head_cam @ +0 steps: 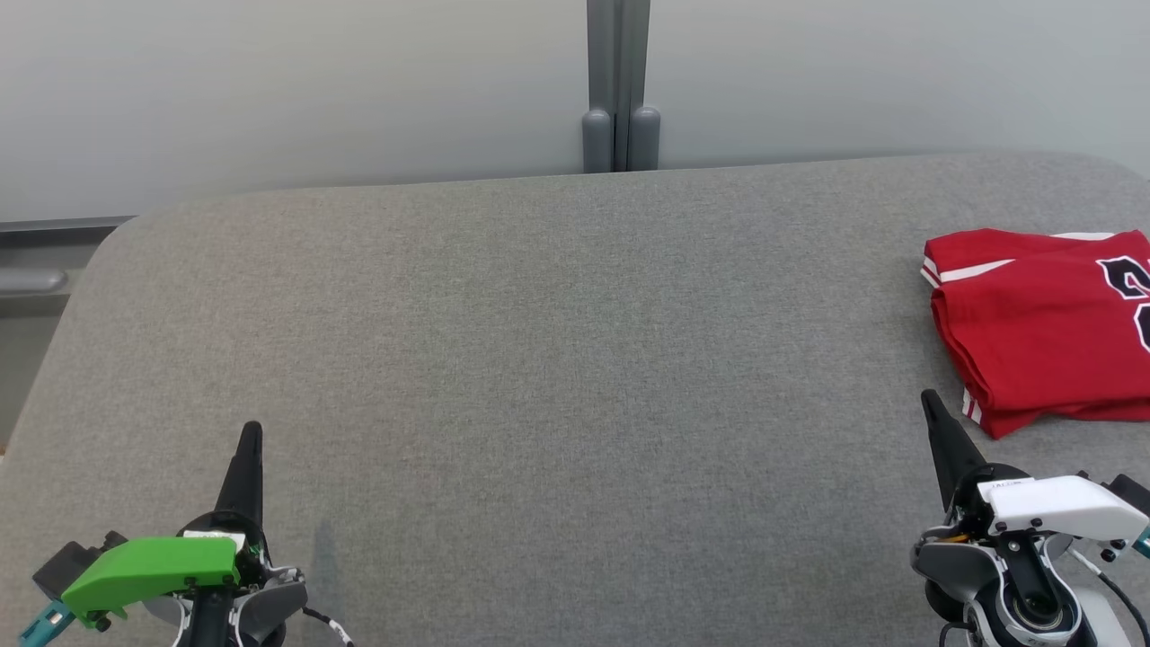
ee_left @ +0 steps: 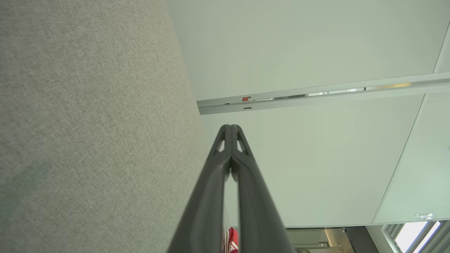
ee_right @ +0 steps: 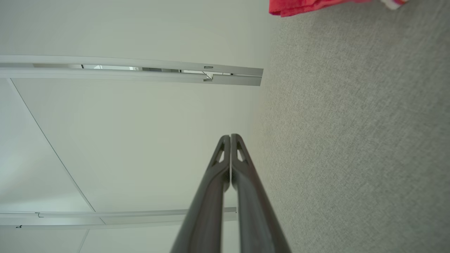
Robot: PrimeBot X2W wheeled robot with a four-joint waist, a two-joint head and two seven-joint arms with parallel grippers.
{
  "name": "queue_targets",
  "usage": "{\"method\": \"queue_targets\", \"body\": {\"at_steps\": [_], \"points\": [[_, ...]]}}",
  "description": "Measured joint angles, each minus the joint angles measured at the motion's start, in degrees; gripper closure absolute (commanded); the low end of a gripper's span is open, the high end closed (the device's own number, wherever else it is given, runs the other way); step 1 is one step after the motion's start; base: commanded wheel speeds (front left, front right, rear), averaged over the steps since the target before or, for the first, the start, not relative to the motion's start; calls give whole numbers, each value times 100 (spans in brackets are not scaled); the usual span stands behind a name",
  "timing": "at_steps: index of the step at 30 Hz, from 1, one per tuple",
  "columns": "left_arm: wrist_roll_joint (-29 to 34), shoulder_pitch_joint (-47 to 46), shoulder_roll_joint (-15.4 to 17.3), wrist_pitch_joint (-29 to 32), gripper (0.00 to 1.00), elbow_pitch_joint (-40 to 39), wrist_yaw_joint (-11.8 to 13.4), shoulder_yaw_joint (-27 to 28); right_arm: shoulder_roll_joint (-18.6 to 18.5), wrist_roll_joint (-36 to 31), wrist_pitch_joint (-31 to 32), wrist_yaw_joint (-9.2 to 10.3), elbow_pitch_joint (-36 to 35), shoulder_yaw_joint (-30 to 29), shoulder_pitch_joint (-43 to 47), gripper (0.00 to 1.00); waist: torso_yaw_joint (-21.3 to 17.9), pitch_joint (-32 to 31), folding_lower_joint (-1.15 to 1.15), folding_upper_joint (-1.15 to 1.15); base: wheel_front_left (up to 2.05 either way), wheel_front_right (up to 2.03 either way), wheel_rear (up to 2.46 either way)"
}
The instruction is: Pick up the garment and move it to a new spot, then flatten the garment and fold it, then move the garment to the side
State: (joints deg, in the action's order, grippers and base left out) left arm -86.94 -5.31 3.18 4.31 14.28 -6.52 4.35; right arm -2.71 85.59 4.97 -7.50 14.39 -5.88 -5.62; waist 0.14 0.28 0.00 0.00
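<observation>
While garment (head_cam: 1042, 323) lies folded at right side of worktop (head_cam: 539, 359): right gripper (head_cam: 929, 401), closed and empty, just beside hem, may snag fold if swung. Left gripper (head_cam: 252, 429) closed, empty, well apart.

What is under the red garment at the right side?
The red garment lies folded on the grey fabric surface, which shows beside its edges. Anything between or beneath its layers is covered.

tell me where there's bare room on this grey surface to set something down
Bare: the middle and left of the grey fabric tabletop, from its far edge down to the left pincer and right pincer. Crowded: the right edge, where the folded red jersey lies beyond the right pincer.
</observation>
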Motion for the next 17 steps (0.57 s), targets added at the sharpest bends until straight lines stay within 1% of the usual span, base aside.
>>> {"method": "queue_targets", "body": {"at_steps": [17], "points": [[-575, -36, -2, 174, 100, -18, -86, 156, -4, 658, 152, 1, -20, -64, -40, 100, -14, -10, 0, 0, 0, 0, 0]]}}
